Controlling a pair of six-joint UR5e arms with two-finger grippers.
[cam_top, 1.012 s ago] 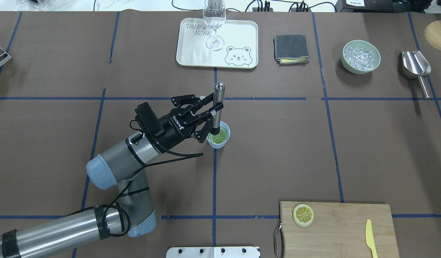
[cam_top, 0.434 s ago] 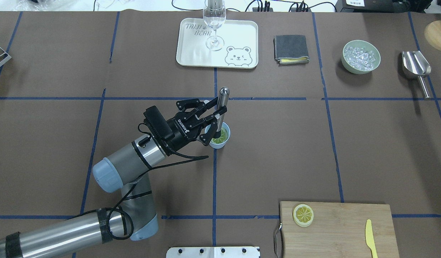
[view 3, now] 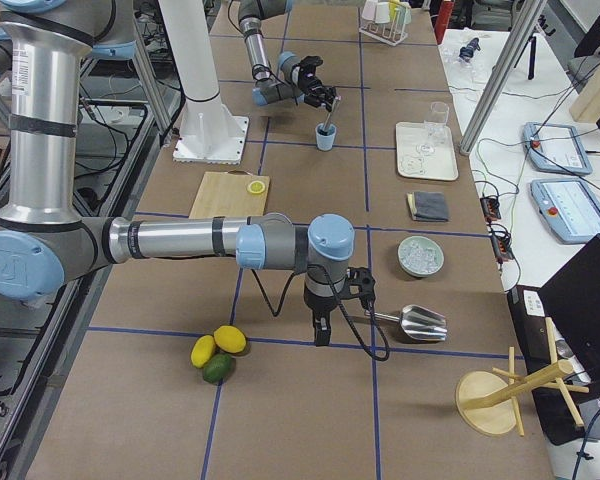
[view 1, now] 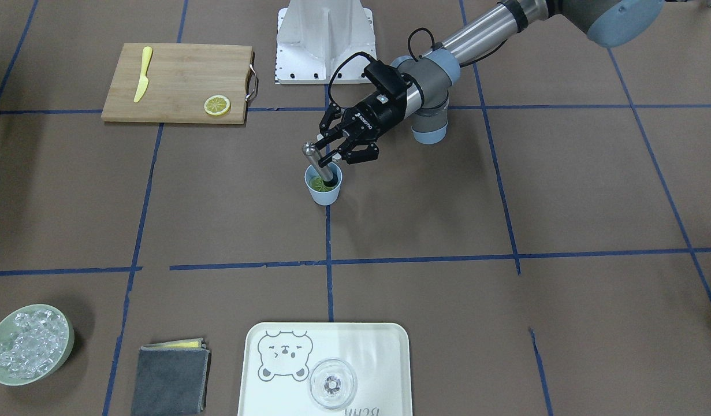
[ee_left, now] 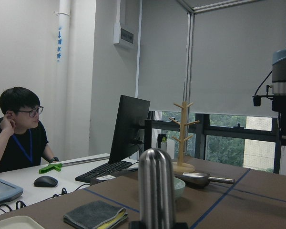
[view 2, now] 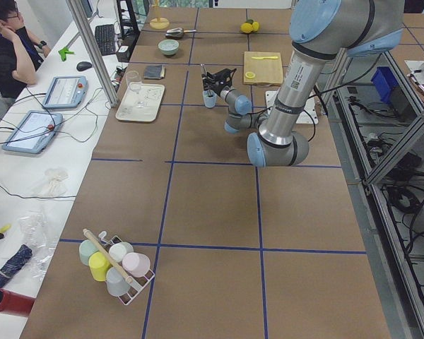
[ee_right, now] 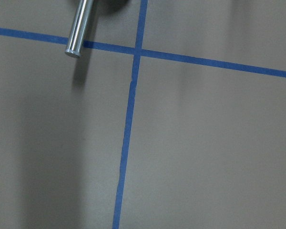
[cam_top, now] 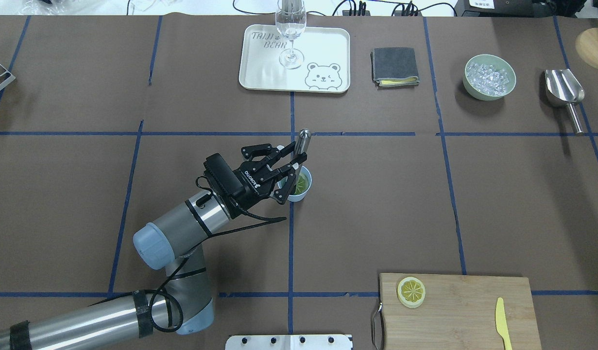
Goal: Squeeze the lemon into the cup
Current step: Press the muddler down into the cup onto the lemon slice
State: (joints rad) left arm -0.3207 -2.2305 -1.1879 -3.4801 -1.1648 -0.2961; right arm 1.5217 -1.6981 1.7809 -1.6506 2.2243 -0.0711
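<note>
**Pressing stage, overhead and front-facing views.** The left gripper (cam_top: 294, 162) is clamped on the shaft of a steel muddler (cam_top: 303, 140); the tool's lower end stands inside the cup (cam_top: 299, 196), upon the lemon (cam_top: 302, 183), which lies flat at the bottom and looks greenish there. Within the last second the gripper has dropped toward the cup's rim and drawn nearer to it; the muddler's rounded top has sunk with it, and the shaft now stands tilted (a downward press, judging from the lowered tool). Juice is therefore probably being forced out in place; the task appears to be in its working stroke, not finished. The cup has kept its spot on the blue tape line. A second slice (cam_top: 411, 291) rests untouched on the cutting board (cam_top: 473, 311). The right gripper (view 3: 320, 336) hangs well apart, near the scoop (view 3: 420, 322); its fingers are spread.
</note>
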